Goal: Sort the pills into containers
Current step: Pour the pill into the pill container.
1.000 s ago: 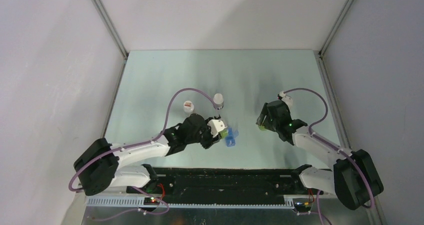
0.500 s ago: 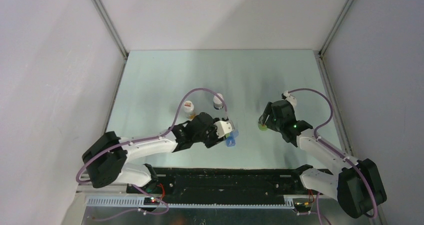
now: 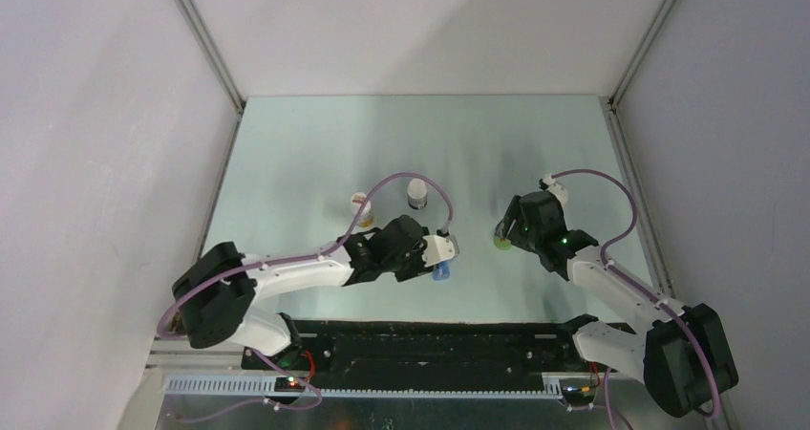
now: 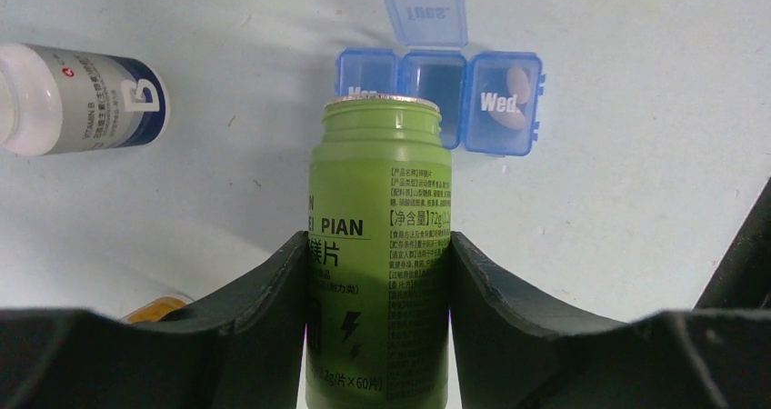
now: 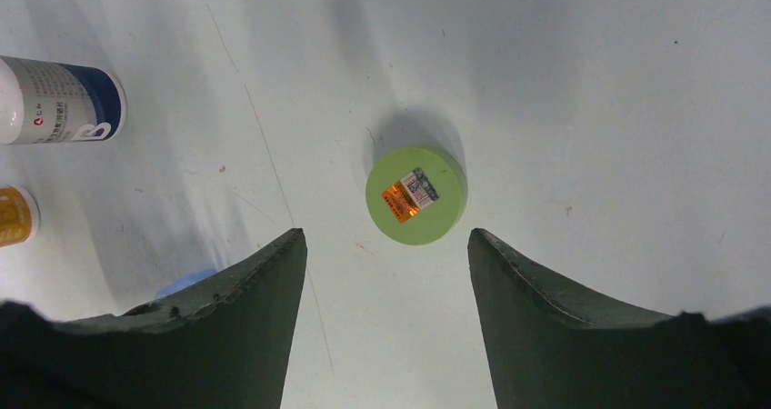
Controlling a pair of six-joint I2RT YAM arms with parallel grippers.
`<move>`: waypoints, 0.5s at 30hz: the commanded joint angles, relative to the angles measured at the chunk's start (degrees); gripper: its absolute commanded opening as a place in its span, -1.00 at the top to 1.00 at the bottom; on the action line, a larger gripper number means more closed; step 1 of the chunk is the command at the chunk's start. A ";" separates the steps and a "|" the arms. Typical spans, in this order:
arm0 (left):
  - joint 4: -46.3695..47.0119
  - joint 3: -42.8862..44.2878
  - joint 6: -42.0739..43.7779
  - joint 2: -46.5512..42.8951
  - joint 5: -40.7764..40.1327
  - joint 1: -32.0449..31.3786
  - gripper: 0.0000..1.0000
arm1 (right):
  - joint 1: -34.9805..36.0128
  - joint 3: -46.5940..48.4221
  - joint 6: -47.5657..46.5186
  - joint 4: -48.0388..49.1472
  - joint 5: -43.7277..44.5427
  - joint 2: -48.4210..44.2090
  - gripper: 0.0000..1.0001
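Table (image 3: 315,143): flat matte pale-green sheet w/ faint scuffs.

My L claw (image 4: 375,250) is clamped on the green bottle (image 4: 377,200), black pads pressed to both sides of its body. It's a glossy plastic cylinder w/ printed label, threaded neck, cap off and a silvery rim at the mouth. The mouth points at the pill box (image 4: 436,95); in the wrist view the rim overlaps the box's near edge, can't tell if they touch.

White bottle (image 4: 82,100): smooth, round, blue-banded label, on the table off to the L of the box. Amber bottle (image 5: 14,216) is next to it, only an edge seen.

The pill box is translucent blue plastic w/ 3 square cells in a row showing: Mon, Tue, Wed. Tue lid (image 4: 423,9) is flipped back; Wed is shut.

My R claw (image 5: 386,236) is spread wide, gripping nothing. Green cap (image 5: 416,195), a flat round disc w/ orange-white sticker, lies on the table just beyond the tips, untouched.

Pills (image 4: 516,89): pale, smooth, rounded, 2 visible through the Wed lid.
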 commanded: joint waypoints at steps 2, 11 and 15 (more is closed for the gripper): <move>-1.86 4.00 2.61 0.68 -2.00 -2.06 1.00 | -0.59 0.87 0.88 -0.02 0.65 -0.13 -0.39; -4.83 6.86 3.56 3.07 -4.06 -3.67 1.00 | -0.91 0.80 1.14 -0.14 0.32 0.68 -0.37; -7.51 8.81 4.11 4.82 -6.48 -4.62 1.00 | -1.06 0.80 1.19 -0.28 0.42 0.88 -0.36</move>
